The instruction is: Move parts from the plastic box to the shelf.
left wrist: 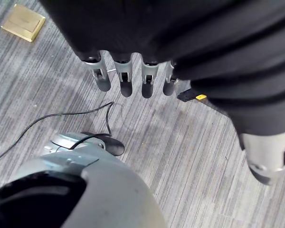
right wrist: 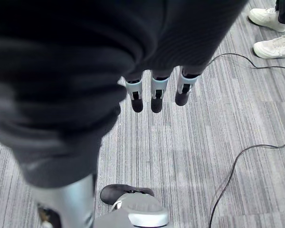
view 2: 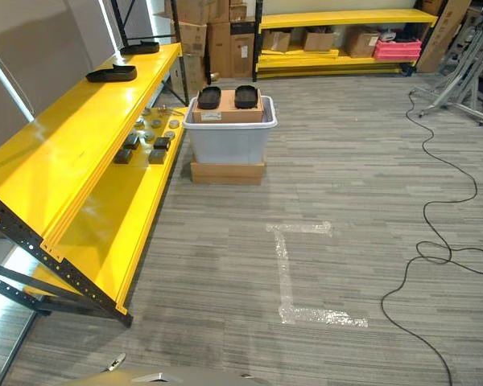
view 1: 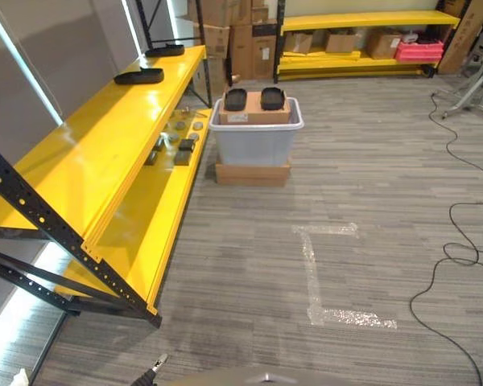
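Parts [view 1: 260,99]: two black pieces atop a carton in the box [view 1: 254,141], far ahead on the floor.
Shelf [view 1: 105,145]: left of box.
Left hand [left wrist: 133,78], right hand [right wrist: 156,92]: fingers relaxed, empty, equally distant.

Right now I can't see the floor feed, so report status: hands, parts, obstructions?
Left hand and right hand open, empty, hanging over carpet. Two black parts on the cardboard in the plastic box, beside the yellow shelf. Nothing in the way.
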